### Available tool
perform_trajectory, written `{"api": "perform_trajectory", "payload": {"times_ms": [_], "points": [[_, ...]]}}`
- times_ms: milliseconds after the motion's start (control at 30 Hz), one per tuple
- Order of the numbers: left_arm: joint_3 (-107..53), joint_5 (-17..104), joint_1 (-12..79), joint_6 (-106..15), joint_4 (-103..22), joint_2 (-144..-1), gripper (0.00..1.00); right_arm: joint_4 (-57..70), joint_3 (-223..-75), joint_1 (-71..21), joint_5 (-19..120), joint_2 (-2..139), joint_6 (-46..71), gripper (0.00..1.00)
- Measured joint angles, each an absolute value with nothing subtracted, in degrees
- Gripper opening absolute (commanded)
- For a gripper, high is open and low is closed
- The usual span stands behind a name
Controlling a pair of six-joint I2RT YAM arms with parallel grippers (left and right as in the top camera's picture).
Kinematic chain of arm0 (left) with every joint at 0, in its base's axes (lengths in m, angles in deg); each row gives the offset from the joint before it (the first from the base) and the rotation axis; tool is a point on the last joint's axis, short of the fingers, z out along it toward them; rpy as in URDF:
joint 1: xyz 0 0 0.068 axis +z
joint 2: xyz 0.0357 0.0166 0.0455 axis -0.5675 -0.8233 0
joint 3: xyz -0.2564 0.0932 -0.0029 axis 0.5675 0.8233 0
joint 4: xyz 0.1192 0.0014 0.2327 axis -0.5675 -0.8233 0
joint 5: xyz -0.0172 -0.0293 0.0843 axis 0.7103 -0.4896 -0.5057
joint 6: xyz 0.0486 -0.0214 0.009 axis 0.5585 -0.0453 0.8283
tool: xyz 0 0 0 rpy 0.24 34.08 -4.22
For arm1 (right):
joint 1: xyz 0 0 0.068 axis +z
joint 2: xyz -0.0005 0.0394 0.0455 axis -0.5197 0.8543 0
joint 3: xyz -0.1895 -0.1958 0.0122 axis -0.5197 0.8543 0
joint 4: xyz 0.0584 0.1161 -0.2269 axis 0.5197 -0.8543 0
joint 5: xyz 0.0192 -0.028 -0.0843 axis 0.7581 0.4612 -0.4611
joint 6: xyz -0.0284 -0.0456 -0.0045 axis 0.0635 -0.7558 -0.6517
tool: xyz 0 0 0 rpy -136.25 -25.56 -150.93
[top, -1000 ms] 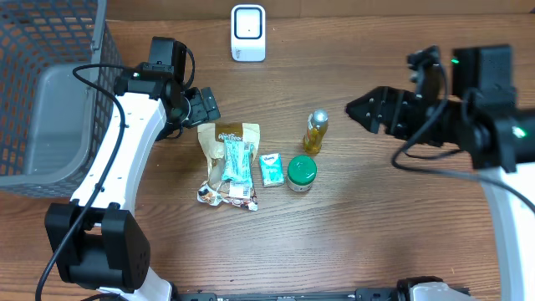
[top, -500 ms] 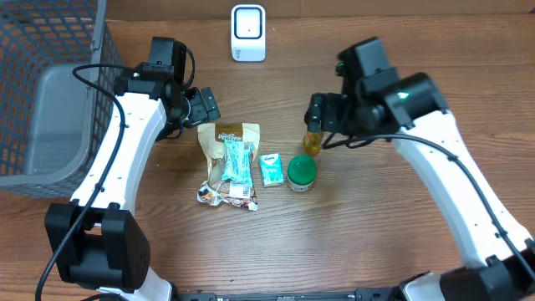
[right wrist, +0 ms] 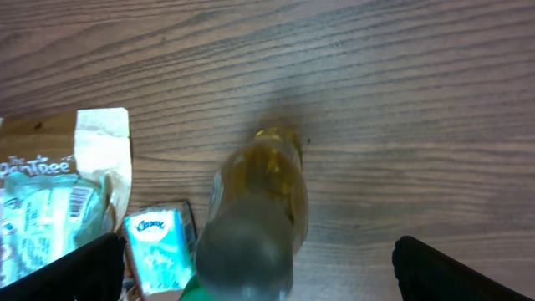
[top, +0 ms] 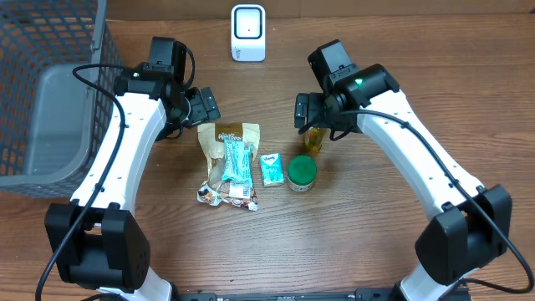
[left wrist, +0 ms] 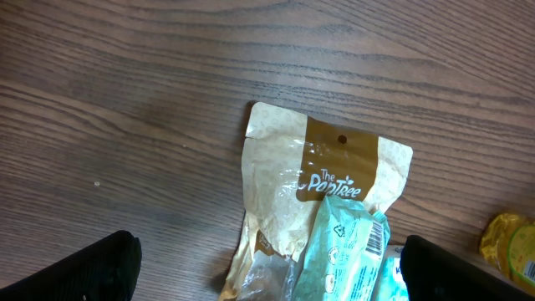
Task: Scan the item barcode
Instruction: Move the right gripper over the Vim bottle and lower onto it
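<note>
- Your right pincer [right wrist: 255,259] hung released, jaws wide, over the yellow bottle [right wrist: 263,180] on the counter [top: 376,251].
- Your left pincer [left wrist: 267,259] sat released above the brown pouch [left wrist: 284,180].
- Nothing had reached the scanner [top: 248,33]; grasping and scanning were left.

Under the right hand [top: 316,124], a bottle [right wrist: 259,192]; tissue pack [right wrist: 159,242] and green-lidded jar [top: 302,171] crowding its left; bare surface [right wrist: 418,167] rightward.
</note>
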State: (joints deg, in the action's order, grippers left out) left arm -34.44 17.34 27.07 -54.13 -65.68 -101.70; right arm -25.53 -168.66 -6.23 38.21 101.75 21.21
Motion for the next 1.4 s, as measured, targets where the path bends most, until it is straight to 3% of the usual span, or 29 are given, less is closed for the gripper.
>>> {"api": "perform_trajectory", "payload": {"times_ms": [700, 1000, 1400], "points": [[-34.44, 17.34, 27.07, -54.13, -65.68, -101.7, 1.0, -24.67, -168.66, -6.23, 37.83, 105.29, 19.5, 0.87], [-34.44, 17.34, 27.07, -54.13, -65.71, -101.7, 1.0, -24.67, -168.66, -6.23, 37.83, 108.07, 19.48, 0.86], [-34.44, 17.34, 27.07, -54.13, -65.68, -101.7, 1.0, -23.41, -168.66, -6.23, 37.81, 109.16, 19.44, 0.69]]}}
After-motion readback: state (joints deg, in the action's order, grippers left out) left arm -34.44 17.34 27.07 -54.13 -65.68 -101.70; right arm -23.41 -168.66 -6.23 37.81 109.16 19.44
